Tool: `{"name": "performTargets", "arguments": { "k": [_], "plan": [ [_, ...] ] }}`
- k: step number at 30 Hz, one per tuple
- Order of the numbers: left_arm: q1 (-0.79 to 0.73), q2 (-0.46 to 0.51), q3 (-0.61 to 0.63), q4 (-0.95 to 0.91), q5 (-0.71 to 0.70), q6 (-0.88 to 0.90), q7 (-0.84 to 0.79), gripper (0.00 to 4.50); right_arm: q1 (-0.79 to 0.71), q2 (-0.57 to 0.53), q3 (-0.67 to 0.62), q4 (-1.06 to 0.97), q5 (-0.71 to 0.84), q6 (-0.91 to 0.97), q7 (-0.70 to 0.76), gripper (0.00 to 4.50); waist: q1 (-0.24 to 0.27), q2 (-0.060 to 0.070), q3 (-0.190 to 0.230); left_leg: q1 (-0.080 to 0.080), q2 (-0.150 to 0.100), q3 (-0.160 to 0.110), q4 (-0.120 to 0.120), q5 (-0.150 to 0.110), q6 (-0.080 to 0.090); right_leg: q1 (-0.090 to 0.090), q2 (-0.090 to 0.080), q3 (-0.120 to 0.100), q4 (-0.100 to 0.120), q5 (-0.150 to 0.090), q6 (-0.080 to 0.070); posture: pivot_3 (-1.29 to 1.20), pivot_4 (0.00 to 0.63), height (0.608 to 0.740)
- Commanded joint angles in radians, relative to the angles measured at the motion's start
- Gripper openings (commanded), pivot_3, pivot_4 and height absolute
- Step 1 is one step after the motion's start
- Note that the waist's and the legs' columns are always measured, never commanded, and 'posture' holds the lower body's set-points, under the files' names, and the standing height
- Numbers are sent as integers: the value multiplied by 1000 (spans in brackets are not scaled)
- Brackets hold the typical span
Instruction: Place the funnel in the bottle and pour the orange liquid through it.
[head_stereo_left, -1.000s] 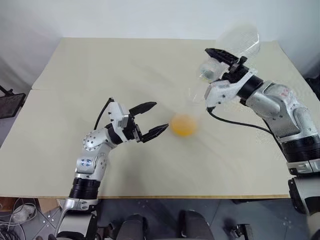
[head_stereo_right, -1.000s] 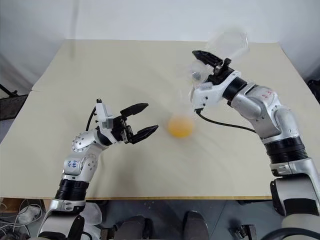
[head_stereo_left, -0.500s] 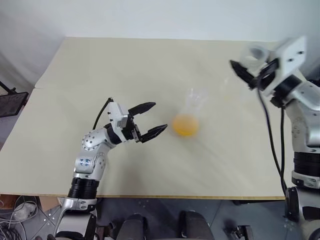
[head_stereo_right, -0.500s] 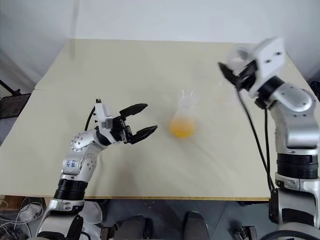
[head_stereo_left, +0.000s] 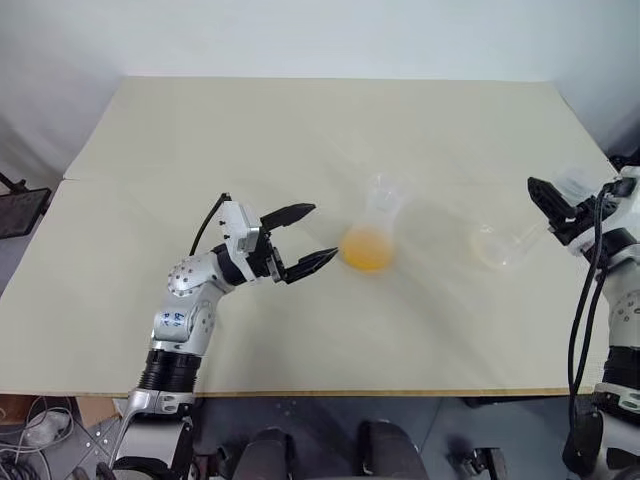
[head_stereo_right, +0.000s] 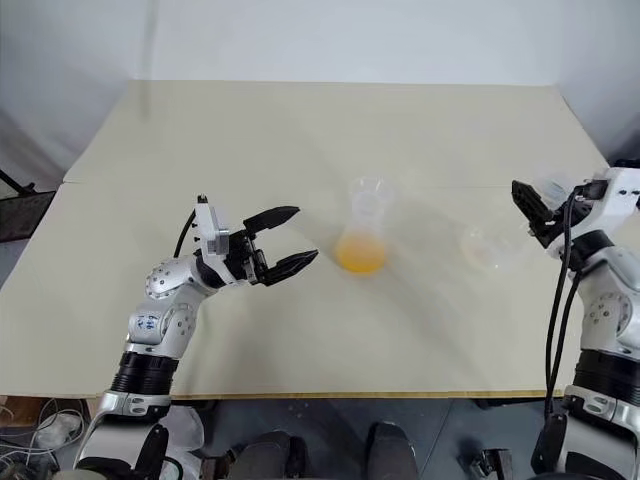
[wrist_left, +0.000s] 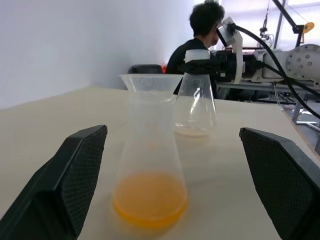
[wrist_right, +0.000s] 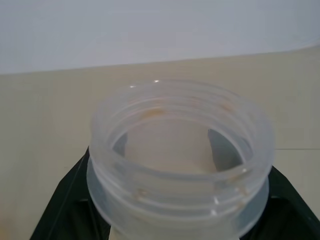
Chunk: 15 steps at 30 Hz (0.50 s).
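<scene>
- The clear flask-shaped bottle (head_stereo_left: 372, 237) stands upright near the middle of the pale beige table (head_stereo_left: 300, 130), with the translucent orange liquid (wrist_left: 150, 199) pooled in its wide base.
- The small clear plastic funnel (wrist_left: 151, 84) sits in the bottle's neck, flared rim up.
- The left gripper (head_stereo_left: 304, 239) hovers just beside the bottle, its black fingers (wrist_left: 75, 172) spread wide with nothing between them.
- The right gripper (head_stereo_left: 555, 212), near the table's right edge, is clenched around the threaded neck of a second clear flask (head_stereo_left: 505, 245), nearly drained.
</scene>
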Motion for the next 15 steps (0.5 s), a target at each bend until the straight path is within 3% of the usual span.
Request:
{"name": "performTargets", "arguments": {
  "k": [1, 4, 15],
  "plan": [
    [-5, 2, 2, -20, 1, -5, -1, 4500, 13, -1, -28, -70, 45, 9, -1, 3452, 2, 0, 0, 0, 0, 0, 0, 0, 0, 0, 0, 0, 0, 0, 0, 0, 150, 740],
    [-2, 8, 5, -24, 1, -3, -1, 4500, 38, -9, -12, -96, 29, -8, 3, 4468, 5, 0, 0, 0, 0, 0, 0, 0, 0, 0, 0, 0, 0, 0, 0, 0, 150, 740],
    [5, 99, 42, -23, -7, 16, -17, 4500, 82, -64, -109, -263, 96, -72, 35, 4468, 26, 0, 0, -1, -1, 0, 0, 0, 0, 0, 0, 0, 0, 0, 0, 0, 150, 740]
  ]
}}
